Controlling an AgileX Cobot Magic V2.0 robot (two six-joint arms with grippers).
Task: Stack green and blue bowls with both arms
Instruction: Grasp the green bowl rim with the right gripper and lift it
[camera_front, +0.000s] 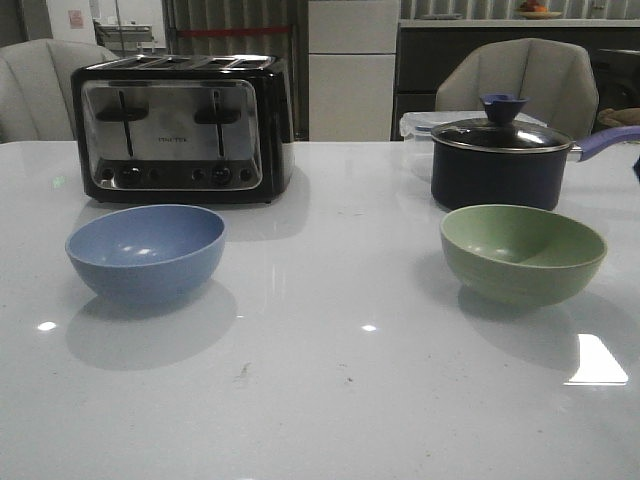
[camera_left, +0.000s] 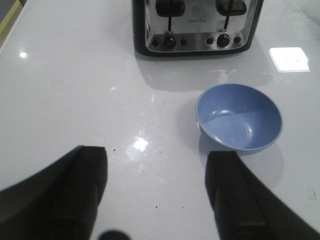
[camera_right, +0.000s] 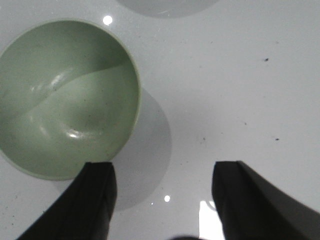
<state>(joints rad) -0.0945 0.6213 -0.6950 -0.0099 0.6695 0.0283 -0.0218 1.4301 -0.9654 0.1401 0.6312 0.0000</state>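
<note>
The dusty blue bowl (camera_front: 146, 250) stands upright and empty on the white table at the left; it also shows in the left wrist view (camera_left: 239, 117). The sage green bowl (camera_front: 523, 251) stands upright and empty at the right; it also shows in the right wrist view (camera_right: 65, 95). My left gripper (camera_left: 157, 165) is open and empty above bare table, the blue bowl just beyond one finger. My right gripper (camera_right: 162, 180) is open and empty, one finger over the green bowl's rim. Of my arms, only a sliver of the right gripper shows in the front view.
A black and chrome toaster (camera_front: 180, 125) stands behind the blue bowl. A dark navy lidded pot (camera_front: 498, 160) with a purple handle stands behind the green bowl, a clear container (camera_front: 420, 130) behind it. Chairs stand past the table's far edge.
</note>
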